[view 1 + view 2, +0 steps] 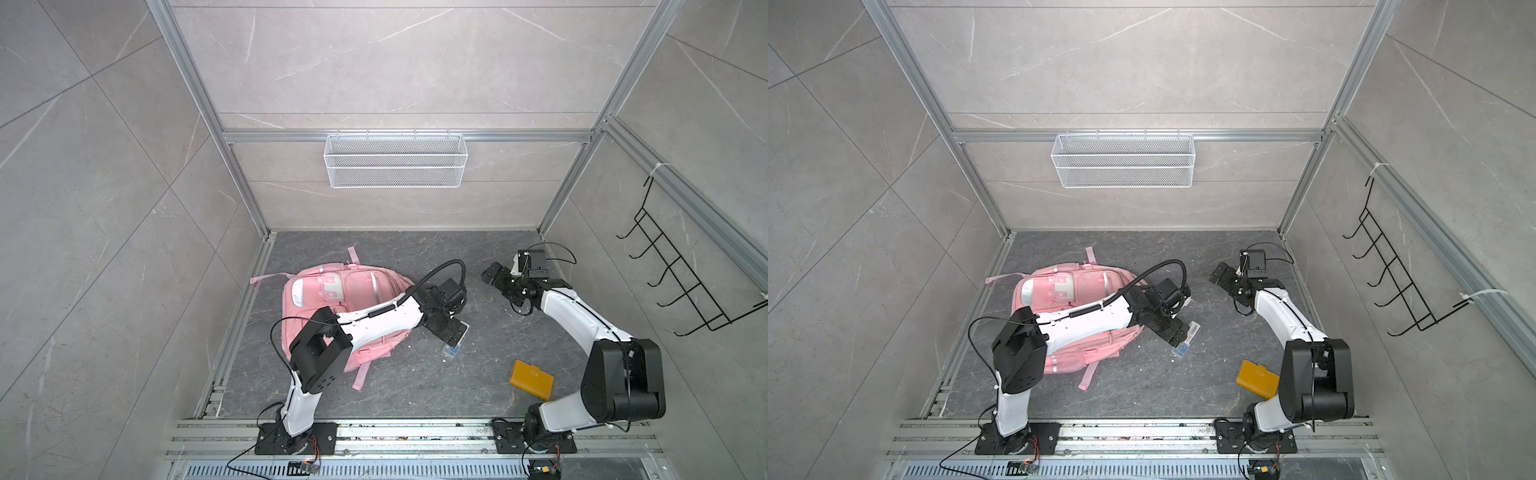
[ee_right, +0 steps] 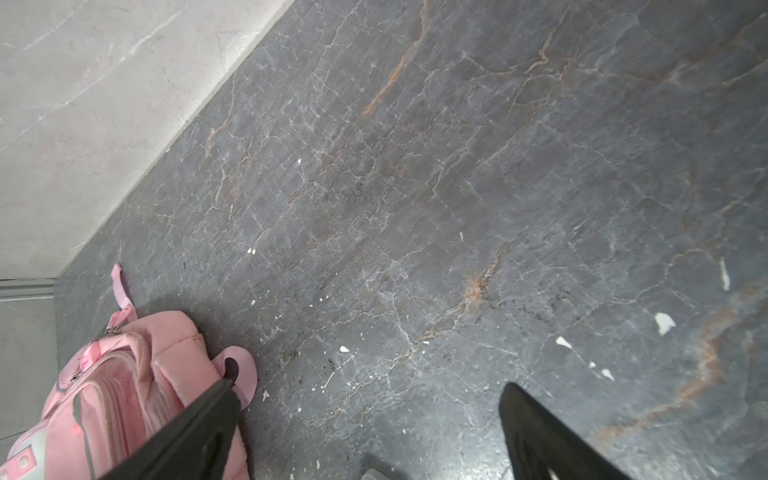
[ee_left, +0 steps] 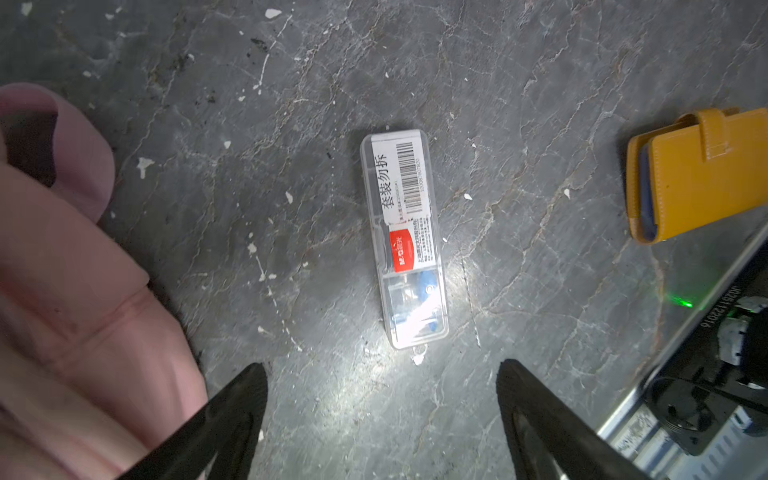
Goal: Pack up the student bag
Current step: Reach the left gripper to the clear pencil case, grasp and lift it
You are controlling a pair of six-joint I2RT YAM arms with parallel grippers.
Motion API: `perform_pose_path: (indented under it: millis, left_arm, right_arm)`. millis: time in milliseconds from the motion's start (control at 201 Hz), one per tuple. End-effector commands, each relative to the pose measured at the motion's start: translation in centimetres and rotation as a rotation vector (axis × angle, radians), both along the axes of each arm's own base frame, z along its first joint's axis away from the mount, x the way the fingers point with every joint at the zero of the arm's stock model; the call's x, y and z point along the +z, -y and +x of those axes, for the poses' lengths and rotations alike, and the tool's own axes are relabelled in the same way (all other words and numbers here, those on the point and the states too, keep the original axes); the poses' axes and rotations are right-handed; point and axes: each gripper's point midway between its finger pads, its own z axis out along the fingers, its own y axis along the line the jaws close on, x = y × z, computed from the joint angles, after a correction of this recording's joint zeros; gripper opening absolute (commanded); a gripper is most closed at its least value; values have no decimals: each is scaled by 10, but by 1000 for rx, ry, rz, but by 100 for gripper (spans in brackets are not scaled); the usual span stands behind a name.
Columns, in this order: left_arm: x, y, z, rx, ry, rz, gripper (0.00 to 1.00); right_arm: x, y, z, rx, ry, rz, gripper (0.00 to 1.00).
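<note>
The student bag (image 1: 365, 291) is soft pink cloth with pale shiny strips. Beside it, the stationery case (image 3: 405, 241) is clear glossy plastic under a paper label. The wallet (image 3: 706, 174) looks like smooth mustard leatherette. The tabletop (image 3: 208, 166) is dark, veined, matt stone.

Flat on the dark veined tabletop (image 3: 249, 124), a clear plastic case (image 3: 405, 241), just ahead of the left fingers (image 3: 232, 415) and in line with the gap between them, touching neither; barcode label, red sticker, blue bits inside; mustard wallet (image 3: 706, 174), closed, well apart to the right of those fingers; white flecks (image 2: 664, 322) strewn ahead of the right fingers (image 2: 540, 436); white mesh basket (image 1: 395, 176) on the back wall, far beyond both; black hook rack (image 1: 681, 259) on the side wall, right of the right fingers.
</note>
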Motion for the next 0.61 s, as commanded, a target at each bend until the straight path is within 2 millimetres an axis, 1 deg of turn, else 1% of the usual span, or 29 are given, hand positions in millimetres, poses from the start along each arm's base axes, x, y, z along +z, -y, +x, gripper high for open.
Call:
perform_pose_path:
  millis: [0, 105, 189, 259, 329, 483, 602]
  left_arm:
    - [-7, 12, 0, -67, 36, 31, 94]
    - [-25, 15, -1, -75, 45, 85, 94]
    - [-32, 17, -2, -76, 41, 100, 95]
    - [-36, 21, -5, -89, 28, 103, 99]
    - [-41, 24, -8, -101, 23, 122, 99]
    - [-55, 24, -10, -112, 36, 185, 94]
    - [-59, 25, -11, -123, 55, 222, 81]
  right_arm:
    - [-1, 0, -12, 10, -19, -7, 100]
    - [-2, 1, -16, 7, -27, -9, 100]
    - [-2, 1, -18, 6, -30, -11, 100]
    - [-3, 0, -20, 13, -33, -12, 100]
    - [-4, -2, -20, 27, -37, -5, 100]
    - [-5, -2, -24, 27, -43, -5, 100]
    - [-5, -2, -25, 29, -45, -7, 100]
